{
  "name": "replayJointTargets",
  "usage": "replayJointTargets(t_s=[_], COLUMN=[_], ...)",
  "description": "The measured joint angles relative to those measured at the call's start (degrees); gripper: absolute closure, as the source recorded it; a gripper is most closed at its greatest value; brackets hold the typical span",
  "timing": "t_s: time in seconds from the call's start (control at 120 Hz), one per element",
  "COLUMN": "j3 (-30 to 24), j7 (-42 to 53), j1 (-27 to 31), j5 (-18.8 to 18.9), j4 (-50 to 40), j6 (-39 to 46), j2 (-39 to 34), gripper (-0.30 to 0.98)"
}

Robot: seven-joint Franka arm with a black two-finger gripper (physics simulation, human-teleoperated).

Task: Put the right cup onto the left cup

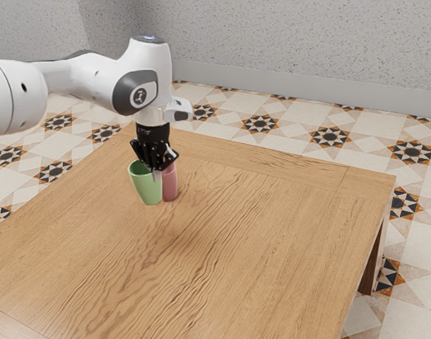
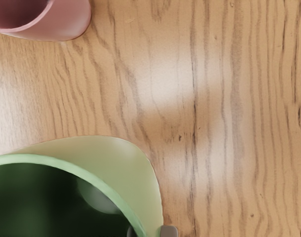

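My gripper [image 1: 157, 171] points down at the rim of the green cup [image 1: 148, 189], on the side toward the pink cup [image 1: 170, 185]. In the wrist view the tips of my gripper [image 2: 148, 231] stand close together on both sides of the wall of the green cup [image 2: 126, 160], one inside and one outside, shut on it. The green cup is open at the top and leans slightly in the exterior view. Whether its base touches the table cannot be told. The pink cup [image 2: 74, 22] stands a short way from the green one, partly behind my gripper in the exterior view.
Both cups are near the far left part of the wooden table [image 1: 251, 233] in the exterior view. Its wood surface stretches toward the exterior view's right and front. A tiled floor [image 1: 300, 127] and a speckled wall [image 1: 293, 42] lie beyond the table edge.
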Motion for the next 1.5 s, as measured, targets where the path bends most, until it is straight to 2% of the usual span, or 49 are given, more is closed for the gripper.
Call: replayJointTargets(t_s=[0.308,0.883,1.5], j3=[0.91,-0.05,-1.67], j7=[1.66,7.34,11.98], j1=[0.99,3.82,6.62], j5=[3.7,3.69,0.58], j4=[13.13,30.96,33.55], j6=[-5.61,-9.89,-8.67], j2=[6.31,17.29,21.47], gripper=[0.79,0.79,0.79])
